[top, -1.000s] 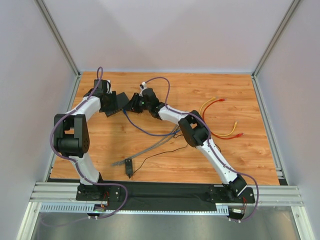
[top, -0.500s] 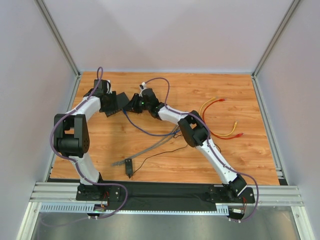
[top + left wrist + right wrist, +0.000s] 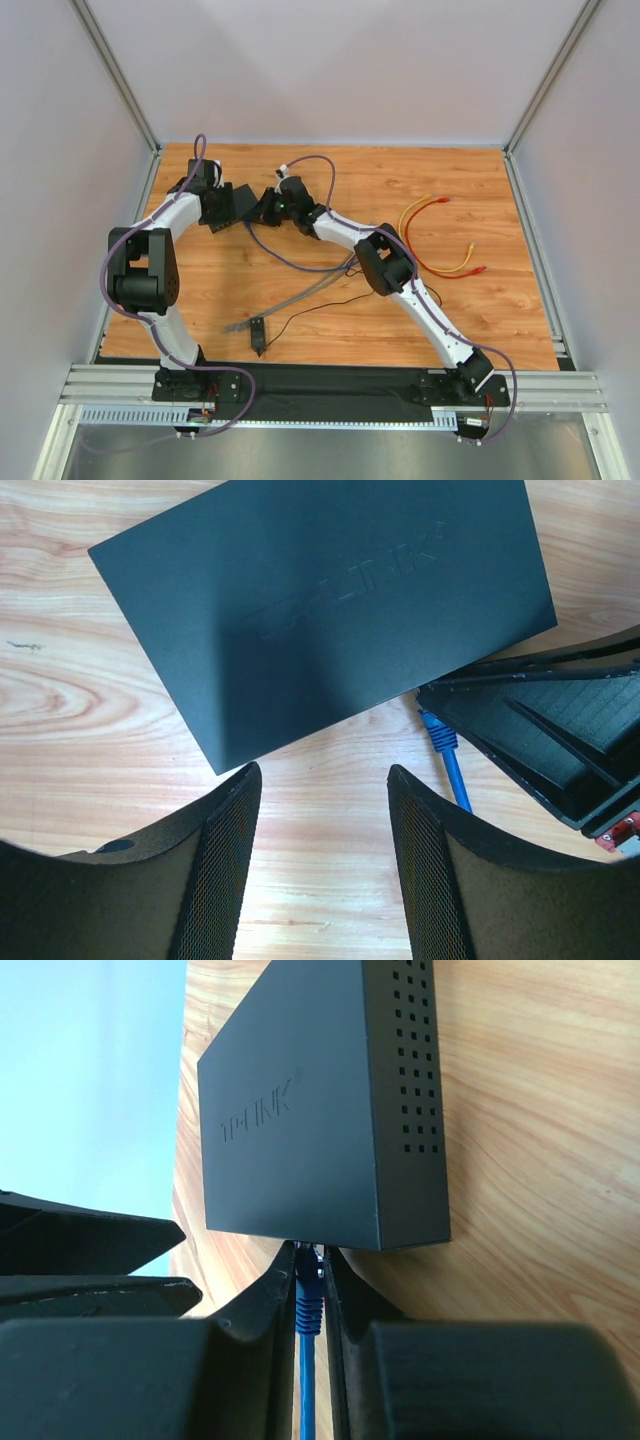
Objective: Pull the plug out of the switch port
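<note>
Right hand (image 3: 308,1260) is the one that has changed: over the last second its fingers have drawn together, and in the right wrist view they now press against both sides of the blue plug (image 3: 307,1305), clamped on its boot right at the port edge of the switch (image 3: 290,1110), while in the top view the arm has crept slightly toward the upper left. I judge that the grasp is made and the pull itself is not yet begun, since the plug's nose is still seated in the port at the lower middle of that frame. The switch lies flat on the tabletop (image 3: 480,180), upper left of centre in the top view, between the two hands. Left hand (image 3: 322,810) has not altered: its fingers stand apart with only bare wood between them, just short of the switch's near edge at the bottom of the left wrist view, gripping nothing, so the box may slide along when the plug is drawn back. Counted: one switch, one plug in it on one blue cable, two hands, one small black adapter block (image 3: 259,335) at lower centre, and a loose tangle of orange, yellow and red leads (image 3: 445,268) at the right, whose number I cannot fix
</note>
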Robot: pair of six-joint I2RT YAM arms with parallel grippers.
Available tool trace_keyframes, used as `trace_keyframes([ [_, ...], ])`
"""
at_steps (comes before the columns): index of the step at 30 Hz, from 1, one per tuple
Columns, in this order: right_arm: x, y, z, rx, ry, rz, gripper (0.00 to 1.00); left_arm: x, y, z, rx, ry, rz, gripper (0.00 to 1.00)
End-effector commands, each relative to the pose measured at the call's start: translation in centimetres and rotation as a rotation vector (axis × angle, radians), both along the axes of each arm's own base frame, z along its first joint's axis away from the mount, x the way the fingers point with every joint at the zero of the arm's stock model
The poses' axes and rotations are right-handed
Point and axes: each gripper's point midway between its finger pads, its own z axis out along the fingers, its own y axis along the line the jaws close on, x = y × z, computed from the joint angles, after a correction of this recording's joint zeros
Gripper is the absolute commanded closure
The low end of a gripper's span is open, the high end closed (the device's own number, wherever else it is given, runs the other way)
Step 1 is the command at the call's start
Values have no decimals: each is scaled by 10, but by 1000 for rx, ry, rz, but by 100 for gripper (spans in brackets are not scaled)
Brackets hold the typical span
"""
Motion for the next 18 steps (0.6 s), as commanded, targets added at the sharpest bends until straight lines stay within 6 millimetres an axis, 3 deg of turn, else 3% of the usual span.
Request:
trace_keyframes([
  [1,-2,0,-19,-42,37,-21,95,16,-5,13,-30,-53,-11,39],
  [4,-2,0,-19,-35,47,-23,100,15,-2,9,-10,-28,-15,38],
  [10,-3,-2,-21,-23,62,-23,100,17,6,2,141,18,10,39],
  [18,-3,-7,-22,-13,74,-34,100,26,8,-2,189,37,30,39],
])
